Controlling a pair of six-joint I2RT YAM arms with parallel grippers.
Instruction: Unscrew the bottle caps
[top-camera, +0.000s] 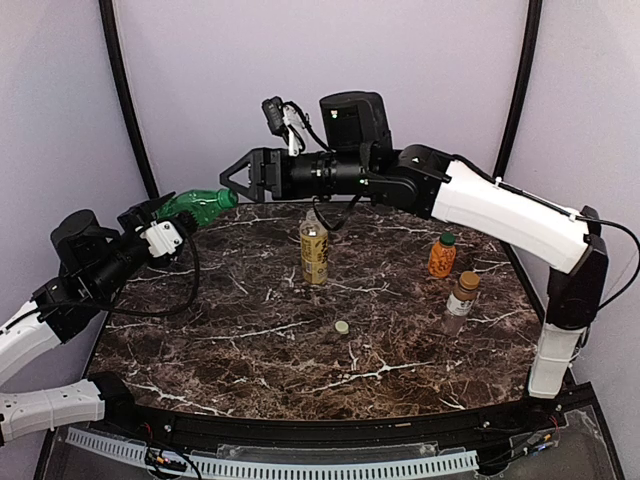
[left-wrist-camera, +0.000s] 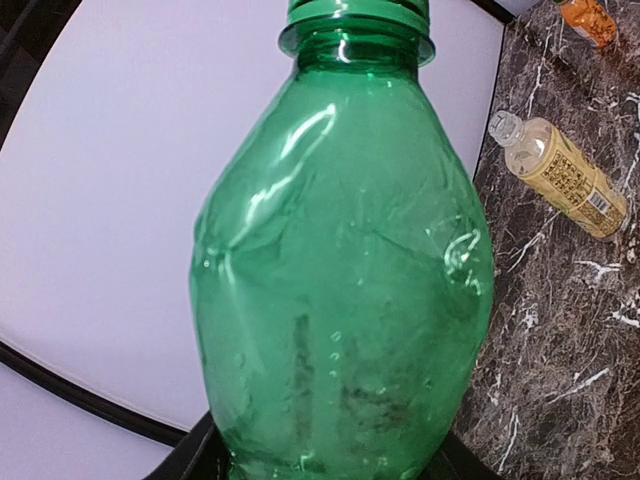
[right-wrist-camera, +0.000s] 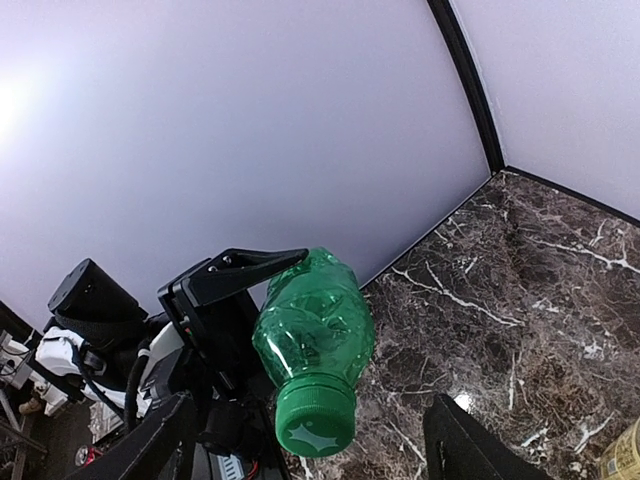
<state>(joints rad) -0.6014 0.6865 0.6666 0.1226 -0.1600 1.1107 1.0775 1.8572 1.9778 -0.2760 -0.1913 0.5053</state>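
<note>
Green bottle (top-camera: 195, 207), its cap (right-wrist-camera: 315, 420) on, is clamped in the left gripper (top-camera: 158, 213) at ten o'clock, with the right gripper (top-camera: 229, 180) spread just beside it; yellow bottle (top-camera: 314, 250) looks opened, orange bottle (top-camera: 442, 257) and slim bottle (top-camera: 461, 303) capped.

Green bottle (top-camera: 200, 205) aloft, capped; yellow (top-camera: 314, 255), orange (top-camera: 442, 257), slim (top-camera: 460, 303) upright.

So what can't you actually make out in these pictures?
- Left wrist view: the crumpled green plastic bottle fills the frame, hiding most of the left fingers holding it.
- Right wrist view: the right fingers are mostly cut off by the bottom edge.
- Top view: label print on the tall clear bottle with a yellow label is too small to read.
</note>
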